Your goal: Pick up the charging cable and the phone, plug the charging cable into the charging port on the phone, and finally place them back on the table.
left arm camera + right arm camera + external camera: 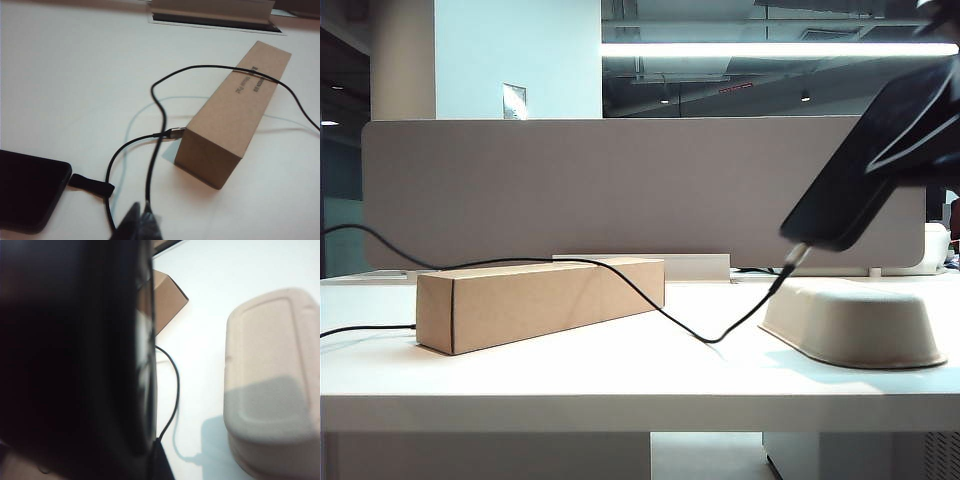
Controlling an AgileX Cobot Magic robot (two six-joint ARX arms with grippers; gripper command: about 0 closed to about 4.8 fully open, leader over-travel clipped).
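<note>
Gripping phone point(865, 165) aloft above bowl point(855, 322), right hand point(920, 130); charging cable point(620, 275) plugged in; left hand point(140, 225) pressed together

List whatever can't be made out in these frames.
Charging port: exterior view, too small, covered by the plug on the phone.
Right end effector: cut by exterior view's edge; phone fills left half of right wrist view.
Left end effector: outside exterior view, cropped in left wrist view; grip on charging cable unclear.
</note>
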